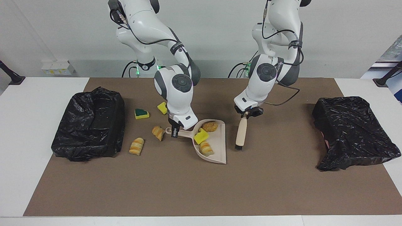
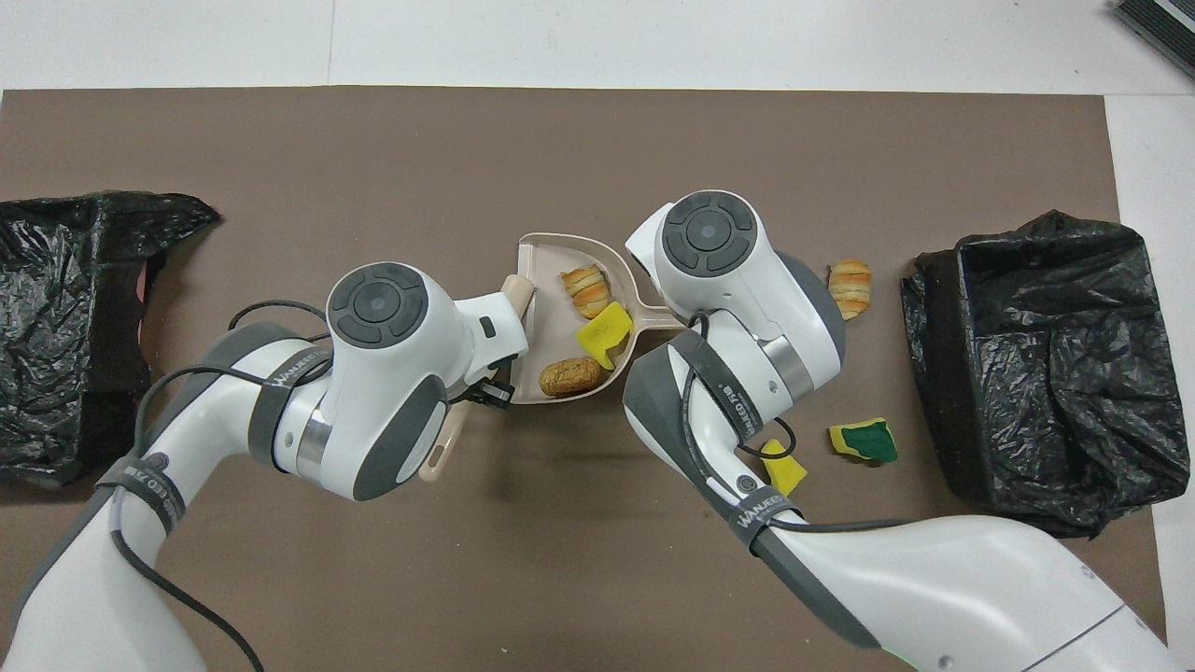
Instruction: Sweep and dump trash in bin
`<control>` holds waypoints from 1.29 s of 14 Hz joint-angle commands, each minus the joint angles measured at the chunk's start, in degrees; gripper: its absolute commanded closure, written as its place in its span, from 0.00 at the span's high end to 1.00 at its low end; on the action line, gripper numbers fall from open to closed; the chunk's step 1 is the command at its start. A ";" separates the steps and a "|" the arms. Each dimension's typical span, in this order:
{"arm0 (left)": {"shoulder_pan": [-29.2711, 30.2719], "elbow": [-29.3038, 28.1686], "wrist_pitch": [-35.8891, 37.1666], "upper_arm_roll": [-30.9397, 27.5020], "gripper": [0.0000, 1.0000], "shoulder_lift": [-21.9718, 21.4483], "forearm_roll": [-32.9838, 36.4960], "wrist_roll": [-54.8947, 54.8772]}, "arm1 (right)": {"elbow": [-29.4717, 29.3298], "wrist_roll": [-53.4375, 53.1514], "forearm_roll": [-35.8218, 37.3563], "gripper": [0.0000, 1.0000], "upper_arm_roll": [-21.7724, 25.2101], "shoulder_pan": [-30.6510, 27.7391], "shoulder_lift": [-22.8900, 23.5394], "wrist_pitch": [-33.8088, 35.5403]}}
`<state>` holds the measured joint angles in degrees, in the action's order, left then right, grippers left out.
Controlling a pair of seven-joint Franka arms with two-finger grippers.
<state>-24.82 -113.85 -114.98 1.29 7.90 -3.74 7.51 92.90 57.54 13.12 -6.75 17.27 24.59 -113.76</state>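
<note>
Just finished a sweep. Right tool point(image 1: 176, 129) clamped on the handle of the beige dustpan point(image 1: 220, 150), sitting roughly mid-mat on the brown surface point(image 1: 188, 188). Left tool point(image 1: 248, 113) shut on the top of the wooden-handled brush point(image 1: 240, 135), hanging bristles-down just beside the pan's open edge, toward the left arm's end.

Three bits of trash in the pan: a brown bread lump point(image 1: 209, 126), a yellow sponge chunk point(image 1: 201, 137), a croissant piece point(image 1: 206, 148). Four more loose on the mat, all between the pan and the black-bagged bin point(image 1: 89, 122) at the right arm's end: croissant scrap point(image 1: 158, 132) right next to the pan handle, another croissant scrap point(image 1: 137, 146), green-faced sponge point(image 1: 141, 113), small yellow sponge point(image 1: 162, 108). Second black bin point(image 1: 355, 131) at the left arm's end.

Stuff likely to go sideways from here:
- Loose scraps all on the handle side, not the mouth side. Needs repositioning the pan, and any tilt could spill the three pieces out the open edge.
- Spongy bits probably bounce or roll off under a fast brush stroke.
- Scrap beside the handle easy to knock away with the right tool.
- Tight quarters, so arm-on-arm bumps look possible.
</note>
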 commanded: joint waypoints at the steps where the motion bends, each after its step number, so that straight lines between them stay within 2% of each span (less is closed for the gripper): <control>1: -1.28 -6.10 0.56 0.37 0.00 -5.78 -0.31 8.89 | 2.88 4.50 -0.02 0.00 -0.64 -3.55 -4.88 -1.03; 5: -8.30 -15.86 -6.91 0.73 0.00 -11.67 -0.39 23.49 | 9.03 8.71 -0.11 0.00 -0.64 -8.73 -12.96 -0.94; 8: -14.10 -23.50 -13.58 0.81 0.00 -16.33 -2.58 30.09 | 16.14 14.51 -2.56 0.00 -0.64 -15.14 -21.66 -0.94; 10: -16.74 -25.98 -17.10 0.81 0.00 -16.17 -4.95 32.65 | 18.97 20.56 -3.54 0.00 -0.55 -20.06 -26.24 -0.42; 11: -18.58 -27.12 -19.56 0.81 0.00 -15.99 -7.57 33.62 | 19.59 24.77 -4.15 0.00 -0.46 -23.22 -27.48 0.02; 13: -19.66 -28.19 -20.73 0.81 0.00 -16.08 -8.13 34.76 | 19.86 33.30 -5.55 0.00 -0.28 -29.46 -28.45 0.29; 14: -19.48 -27.58 -20.12 0.64 0.46 -15.73 -8.13 34.42 | 19.95 36.91 -6.08 0.00 -0.20 -32.27 -28.54 0.29; 15: -19.05 -26.96 -19.94 0.55 0.99 -15.29 -8.13 33.98 | 19.95 40.16 -6.00 0.00 -0.20 -34.91 -28.54 0.12; 17: -17.47 -24.16 -18.54 0.20 1.00 -13.62 -7.87 32.32 | 19.77 46.93 -5.74 0.00 0.07 -40.36 -28.54 -0.76; 18: -14.67 -22.49 -17.74 0.20 1.00 -12.83 -7.60 29.35 | 19.34 50.18 -5.21 0.00 0.07 -42.91 -28.54 -0.85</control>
<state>-42.66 -138.98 -134.18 1.95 -6.02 -11.01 40.64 111.64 102.07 8.48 -6.06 -21.54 -3.00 -113.65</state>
